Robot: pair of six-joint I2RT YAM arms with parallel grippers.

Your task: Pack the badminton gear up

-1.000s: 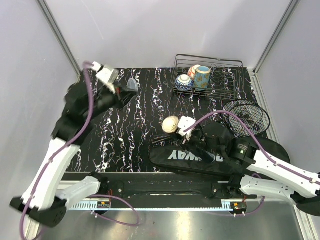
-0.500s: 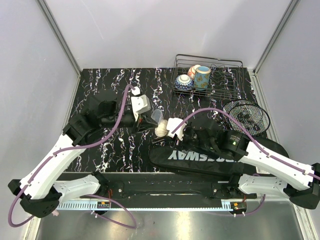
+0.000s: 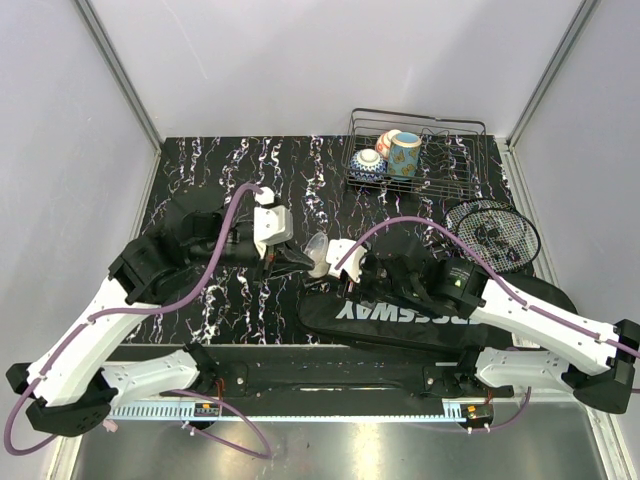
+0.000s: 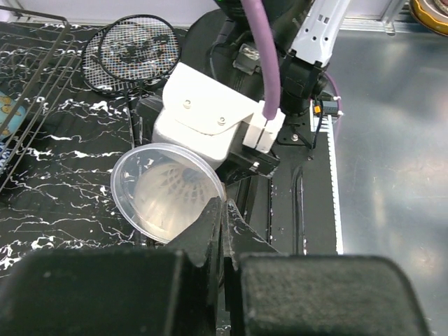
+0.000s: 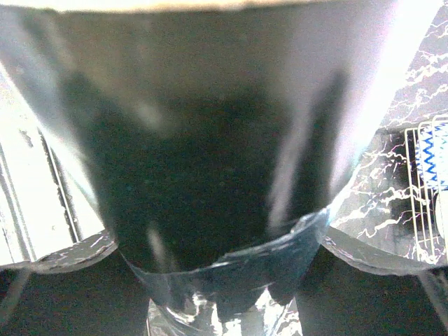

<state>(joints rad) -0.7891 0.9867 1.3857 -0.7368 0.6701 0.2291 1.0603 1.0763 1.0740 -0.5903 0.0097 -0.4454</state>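
Note:
My left gripper [image 3: 300, 259] is shut on the rim of a clear round lid [image 3: 316, 247]. The left wrist view shows the lid [image 4: 168, 192] pinched at its edge by my left gripper [image 4: 222, 210], with a white feather shuttlecock [image 4: 171, 183] showing through it. My right gripper [image 3: 345, 258] holds the dark tube [image 5: 210, 161], which fills the right wrist view between the fingers [image 5: 56, 246]. The lid stands right at the tube's open end. The black CROSSWAY bag [image 3: 430, 312] lies under the right arm. Two rackets [image 3: 495, 230] lie at the right.
A wire basket [image 3: 440, 180] with painted ceramic cups [image 3: 405, 152] stands at the back right; it also shows in the left wrist view [image 4: 28, 84] and the right wrist view [image 5: 427, 189]. The black marbled tabletop [image 3: 220, 170] is walled on three sides.
My left arm has moved from near the back, just left of centre, to the centre with the lid. My right gripper stayed nearly in place, and lid and tube mouth now meet.

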